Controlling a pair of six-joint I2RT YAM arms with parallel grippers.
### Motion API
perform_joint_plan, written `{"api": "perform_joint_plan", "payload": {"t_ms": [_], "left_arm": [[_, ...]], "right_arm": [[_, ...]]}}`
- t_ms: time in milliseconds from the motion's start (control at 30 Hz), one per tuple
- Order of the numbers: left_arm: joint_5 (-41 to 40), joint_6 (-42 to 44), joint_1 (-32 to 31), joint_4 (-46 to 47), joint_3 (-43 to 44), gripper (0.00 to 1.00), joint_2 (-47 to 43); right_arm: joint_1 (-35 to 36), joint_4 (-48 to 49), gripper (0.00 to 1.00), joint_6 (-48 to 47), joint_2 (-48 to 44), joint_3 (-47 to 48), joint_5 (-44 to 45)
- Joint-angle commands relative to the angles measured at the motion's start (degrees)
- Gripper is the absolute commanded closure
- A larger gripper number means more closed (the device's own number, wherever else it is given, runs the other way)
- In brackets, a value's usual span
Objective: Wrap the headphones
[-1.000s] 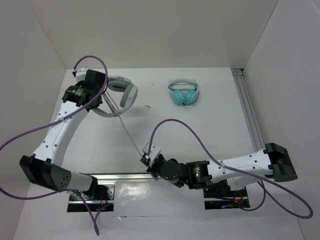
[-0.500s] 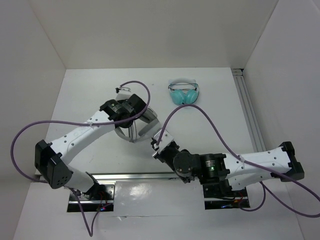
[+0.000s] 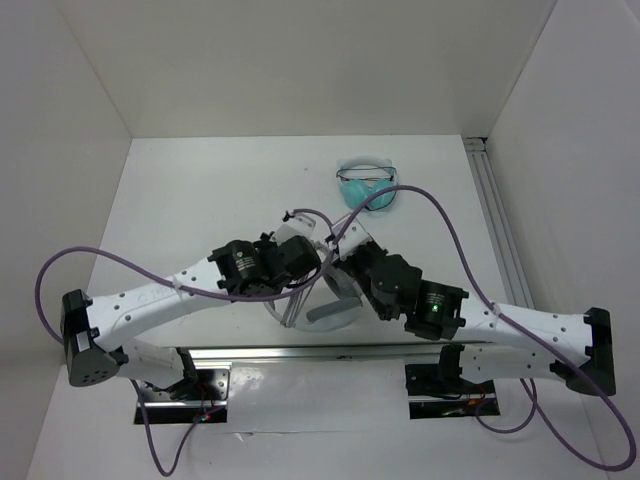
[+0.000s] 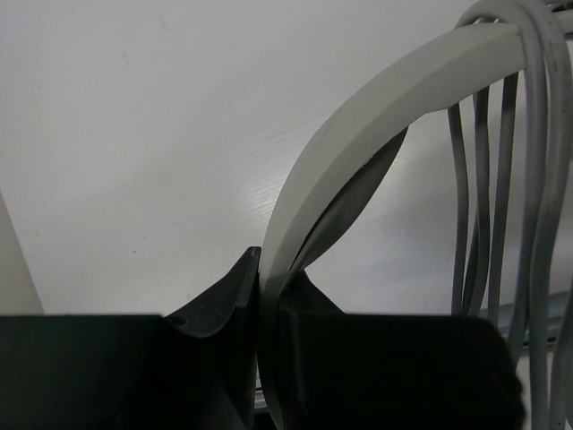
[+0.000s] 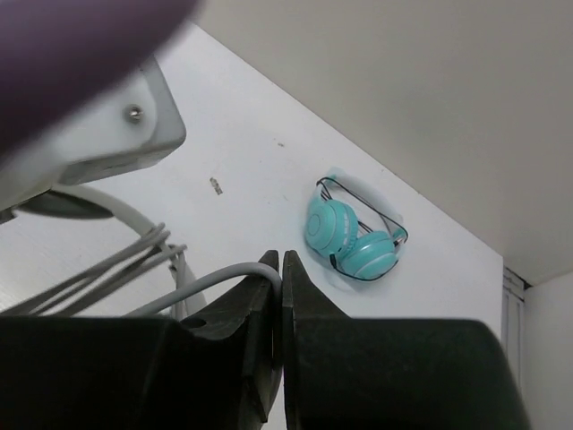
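Note:
The large white headphones point(image 3: 335, 312) hang between the two arms at the table's middle. My left gripper point(image 3: 312, 262) is shut on their wide light-grey headband point(image 4: 376, 116), which curves up and right in the left wrist view. Several turns of the thin pale cable point(image 4: 501, 179) lie over the headband on the right. My right gripper point(image 3: 345, 250) is shut on the cable point(image 5: 219, 278), which bends left from the fingertips toward a bundle of strands point(image 5: 107, 264). The two grippers are close together, almost touching.
Small teal headphones point(image 3: 368, 187) lie on the table at the back, also in the right wrist view point(image 5: 345, 237). A metal rail point(image 3: 495, 215) runs along the right edge. Purple arm cables loop above both arms. White walls enclose the table.
The left arm has carried the headphones from the back left to the middle. The right gripper has come up and toward the back to meet it, holding the cable, which is now wound on the headband.

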Motion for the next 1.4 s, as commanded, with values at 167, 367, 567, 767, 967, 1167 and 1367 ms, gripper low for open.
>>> {"api": "perform_joint_plan", "payload": {"t_ms": [167, 367, 567, 767, 967, 1167, 1367], "left_arm": [[5.05, 5.5, -5.16, -2.94, 0.14, 1.0, -6.21], [8.39, 7.34, -5.17, -3.46, 1.28, 1.0, -8.32], [11.19, 7.43, -5.7, -2.77, 3.12, 1.0, -10.16], [10.69, 8.05, -5.7, -1.71, 3.13, 1.0, -10.53], [6.2, 7.43, -5.7, -0.48, 5.49, 1.0, -10.52], [0.23, 5.06, -5.7, -3.11, 12.0, 1.0, -8.32], [-1.62, 3.49, -5.7, -5.13, 15.87, 1.0, -8.85]], "right_arm": [[-8.85, 3.11, 0.9, 2.06, 2.59, 2.98, -7.81], [-13.94, 2.4, 0.88, 3.37, 2.6, 4.21, -10.72], [-20.1, -1.55, 0.78, 7.86, 3.12, 5.0, -22.74], [-23.71, -4.36, 0.7, 10.41, 4.35, 6.93, -32.24], [-25.03, -4.63, 0.73, 10.94, 3.74, 5.54, -39.98], [-25.56, -0.68, 0.97, 13.48, 3.21, 1.24, -40.51], [-26.78, 4.42, 0.97, 15.33, 2.07, -3.0, -39.72]]}}
